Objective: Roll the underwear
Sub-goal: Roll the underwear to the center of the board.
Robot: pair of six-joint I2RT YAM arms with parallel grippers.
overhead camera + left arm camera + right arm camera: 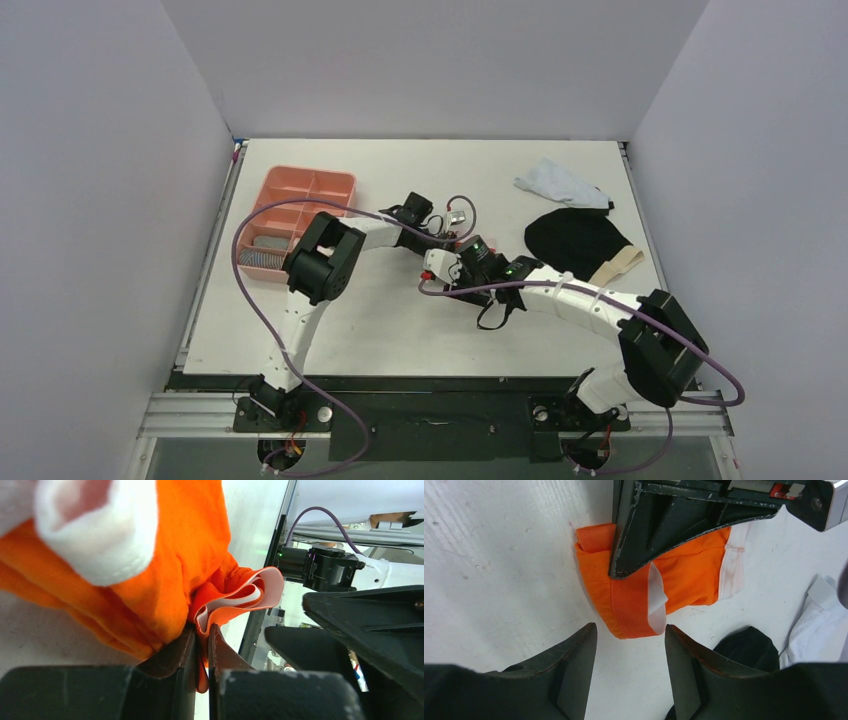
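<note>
The orange underwear (694, 575) lies bunched on the white table (499, 555), showing a white stripe and a folded orange waistband. My left gripper (201, 630) is shut on a fold of its orange and white edge (240, 592). The left gripper's dark fingers (644, 545) press down on the garment from the far side. My right gripper (630, 628) is open just short of the waistband, its jaws apart with only bare table between them. In the top view both grippers (452, 240) (447, 272) meet mid-table and hide this garment. The black underwear (575, 240) with a beige waistband (620, 265) lies to the right.
A white cloth (560, 185) lies at the back right, beyond the black garment. A pink compartment tray (295, 215) stands at the left by the left arm's elbow. The black garment (749, 645) and the white cloth (814, 620) are close to the right finger.
</note>
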